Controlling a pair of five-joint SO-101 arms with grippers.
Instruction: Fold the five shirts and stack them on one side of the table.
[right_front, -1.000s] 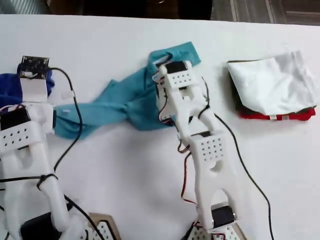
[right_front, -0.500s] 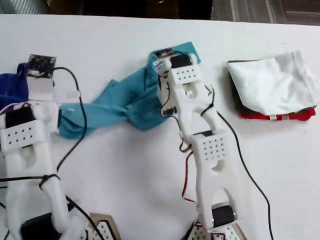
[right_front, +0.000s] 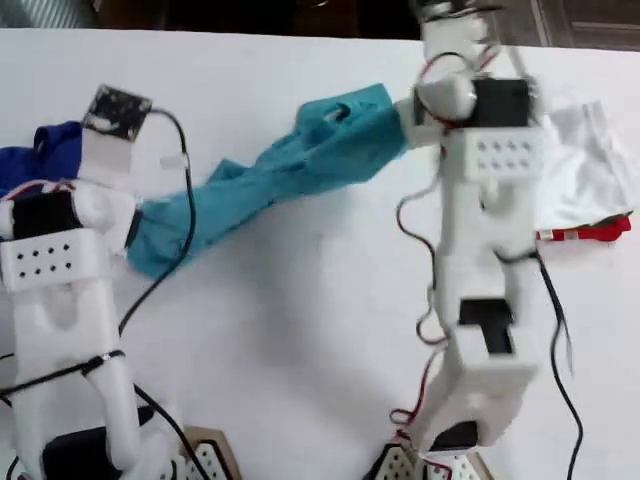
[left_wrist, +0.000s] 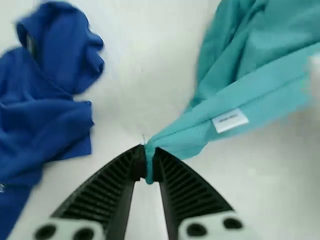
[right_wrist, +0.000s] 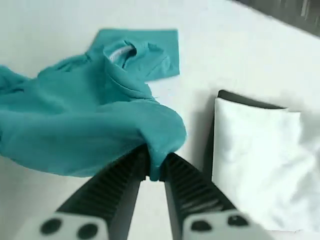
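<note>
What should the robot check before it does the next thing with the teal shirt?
1. The left gripper pinches the teal shirt: ok.
2. The right gripper pinches its other end: ok.
3. The shirt is spread flat: not ok, it is bunched and twisted.
4. The blue shirt lies apart from the teal one: ok.
5. The stack under the white shirt is tidy: cannot tell, partly hidden.

The teal shirt (right_front: 300, 170) and blue shirt (right_front: 40, 165) are plain; the stack (right_front: 590, 170) shows white over red.
</note>
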